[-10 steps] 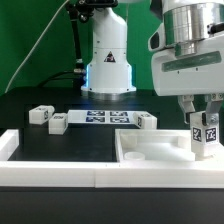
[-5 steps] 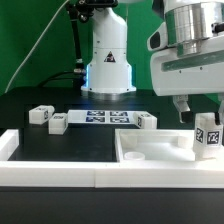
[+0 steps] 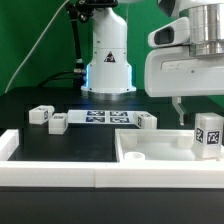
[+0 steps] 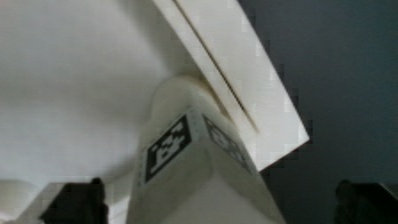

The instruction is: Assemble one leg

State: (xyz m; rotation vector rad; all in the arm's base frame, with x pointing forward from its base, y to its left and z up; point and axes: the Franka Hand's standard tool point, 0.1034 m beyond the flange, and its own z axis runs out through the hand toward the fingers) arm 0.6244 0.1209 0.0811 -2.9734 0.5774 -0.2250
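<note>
A leg (image 3: 208, 134), a small white post with black-and-white tags, stands upright at the corner of the large white tabletop (image 3: 150, 150) on the exterior view's right. My gripper (image 3: 203, 108) is above it, open, with one finger (image 3: 180, 110) visible to the leg's left and not touching it. In the wrist view the leg (image 4: 199, 150) rises between my dark fingertips (image 4: 71, 204), with gaps on both sides of my gripper (image 4: 217, 205). The tabletop (image 4: 71, 90) lies beneath it.
Three more legs lie on the black table: two at the exterior view's left (image 3: 40, 114) (image 3: 57, 122), and one (image 3: 147, 121) behind the tabletop. The marker board (image 3: 100, 118) lies between them. A white wall (image 3: 60, 172) runs along the front. The robot base (image 3: 108, 60) stands behind.
My gripper has let go of the leg and shifted slightly sideways. The leg stays standing at the tabletop's corner.
</note>
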